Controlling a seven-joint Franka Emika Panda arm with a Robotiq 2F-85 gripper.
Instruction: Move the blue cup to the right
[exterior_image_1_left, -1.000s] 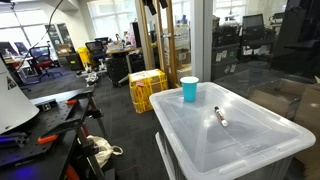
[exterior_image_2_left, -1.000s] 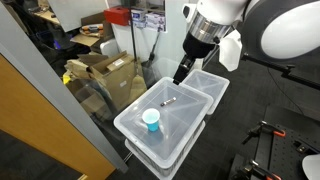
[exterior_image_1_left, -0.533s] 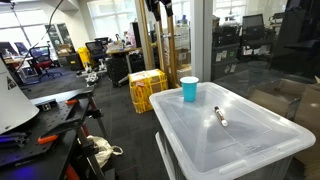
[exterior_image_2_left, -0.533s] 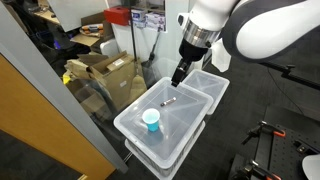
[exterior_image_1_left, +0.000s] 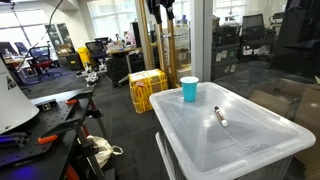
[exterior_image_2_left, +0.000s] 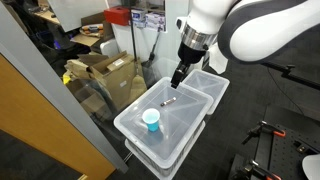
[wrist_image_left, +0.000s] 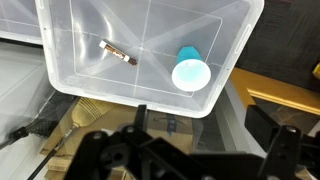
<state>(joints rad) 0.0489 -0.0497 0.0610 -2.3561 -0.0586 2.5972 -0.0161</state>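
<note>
The blue cup (exterior_image_1_left: 189, 89) stands upright near a corner of a clear plastic bin's lid (exterior_image_1_left: 245, 140); it shows in both exterior views (exterior_image_2_left: 151, 121) and, from above, in the wrist view (wrist_image_left: 191, 72). A thin white-and-black marker (exterior_image_1_left: 220, 116) lies on the lid a little way from the cup and also shows in the wrist view (wrist_image_left: 118, 52). My gripper (exterior_image_2_left: 178, 76) hangs high above the bin, well clear of the cup. In the wrist view its two dark fingers (wrist_image_left: 205, 130) are spread wide with nothing between them.
A second clear bin (exterior_image_2_left: 207, 86) stands against the first. Cardboard boxes (exterior_image_2_left: 105, 72) and a wooden panel (exterior_image_2_left: 40, 120) are beside the bins. A yellow crate (exterior_image_1_left: 147, 88) sits on the floor beyond the cup. A workbench with tools (exterior_image_1_left: 40, 120) is nearby.
The gripper has shifted slightly down above the bin. The cup and marker have not moved.
</note>
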